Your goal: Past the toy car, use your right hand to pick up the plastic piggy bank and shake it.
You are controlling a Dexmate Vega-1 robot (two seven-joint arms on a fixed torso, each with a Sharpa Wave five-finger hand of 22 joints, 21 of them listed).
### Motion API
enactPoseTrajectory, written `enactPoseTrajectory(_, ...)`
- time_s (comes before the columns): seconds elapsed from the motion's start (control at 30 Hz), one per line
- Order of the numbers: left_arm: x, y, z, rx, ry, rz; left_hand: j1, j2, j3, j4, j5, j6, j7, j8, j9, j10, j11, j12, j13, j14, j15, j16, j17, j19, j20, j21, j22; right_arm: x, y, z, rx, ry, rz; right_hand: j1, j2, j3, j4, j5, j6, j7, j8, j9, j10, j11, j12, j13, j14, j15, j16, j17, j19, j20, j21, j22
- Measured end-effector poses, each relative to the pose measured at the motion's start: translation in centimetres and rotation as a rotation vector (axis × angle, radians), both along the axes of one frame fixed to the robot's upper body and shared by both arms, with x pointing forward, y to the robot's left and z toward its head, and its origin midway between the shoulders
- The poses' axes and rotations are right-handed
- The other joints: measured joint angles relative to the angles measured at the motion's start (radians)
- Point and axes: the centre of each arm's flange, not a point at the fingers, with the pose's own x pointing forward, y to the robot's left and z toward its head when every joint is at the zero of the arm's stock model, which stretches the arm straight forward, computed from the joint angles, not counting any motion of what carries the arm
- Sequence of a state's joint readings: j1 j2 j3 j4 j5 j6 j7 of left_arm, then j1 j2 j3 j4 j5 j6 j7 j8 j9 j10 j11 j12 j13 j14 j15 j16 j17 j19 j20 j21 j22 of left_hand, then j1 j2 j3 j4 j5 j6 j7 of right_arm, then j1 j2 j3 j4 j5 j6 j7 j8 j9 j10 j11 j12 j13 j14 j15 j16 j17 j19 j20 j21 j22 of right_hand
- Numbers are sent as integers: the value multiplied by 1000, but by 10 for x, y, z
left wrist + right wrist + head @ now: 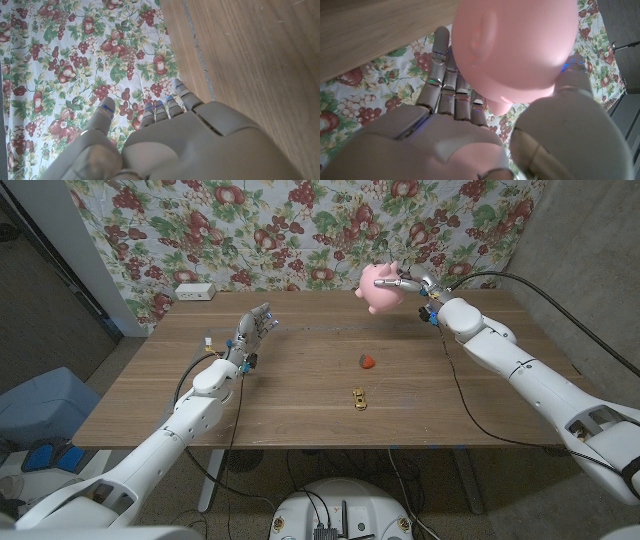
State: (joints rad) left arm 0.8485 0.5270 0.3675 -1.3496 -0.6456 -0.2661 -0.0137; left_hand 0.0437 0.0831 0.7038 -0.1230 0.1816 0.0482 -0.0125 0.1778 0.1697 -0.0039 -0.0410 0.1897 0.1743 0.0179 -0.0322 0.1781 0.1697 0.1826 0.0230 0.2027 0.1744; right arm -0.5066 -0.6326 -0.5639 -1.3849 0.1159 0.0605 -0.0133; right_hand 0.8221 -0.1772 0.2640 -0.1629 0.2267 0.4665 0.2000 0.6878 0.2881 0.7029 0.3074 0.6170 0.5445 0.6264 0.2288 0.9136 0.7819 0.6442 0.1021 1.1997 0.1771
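A pink plastic piggy bank [380, 288] hangs in the air above the table's far edge, gripped by my right hand [418, 286]. In the right wrist view the piggy bank [520, 45] sits between my right hand's [470, 135] fingers and thumb. A small yellow toy car [358, 398] stands on the wooden table [300, 380] nearer to me, in the middle. My left hand [253, 332] is raised over the table's left part, fingers apart, holding nothing. The left wrist view shows the left hand [165, 145] with its fingers spread toward the cloth.
A small red object [368, 361] lies on the table between the toy car and the piggy bank. A white box [194, 291] sits at the far left corner. A floral cloth [300, 230] hangs behind the table.
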Motion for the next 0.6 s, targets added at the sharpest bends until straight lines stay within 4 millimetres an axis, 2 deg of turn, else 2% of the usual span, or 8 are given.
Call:
enactPoseTrajectory(0.33, 2, 2, 2, -1, 1, 4, 0, 0, 0, 0, 0, 0, 0, 0, 0, 0, 0, 0, 0, 0, 0, 0, 0, 0, 0, 0, 0, 5, 2, -5, -44, 79, 16, 0, 0, 0, 0, 0, 0, 0, 0, 0, 0, 0, 0, 0, 0, 0, 0, 0, 0, 0, 0, 0)
enactPoseTrajectory(0.37, 2, 1, 2, 1, 1, 0, 0, 0, 0, 0, 0, 0, 0, 0, 0, 0, 0, 0, 0, 0, 0, 0, 0, 0, 0, 0, 0, 4, 3, 5, -59, 67, 14, 0, 0, 0, 0, 0, 0, 0, 0, 0, 0, 0, 0, 0, 0, 0, 0, 0, 0, 0, 0, 0)
enactPoseTrajectory(0.6, 5, 1, 3, -1, 2, 1, 0, 0, 0, 0, 0, 0, 0, 0, 0, 0, 0, 0, 0, 0, 0, 0, 0, 0, 0, 0, 0, 5, 2, 7, -55, 64, 1, 0, 0, 0, 0, 0, 0, 0, 0, 0, 0, 0, 0, 0, 0, 0, 0, 0, 0, 0, 0, 0)
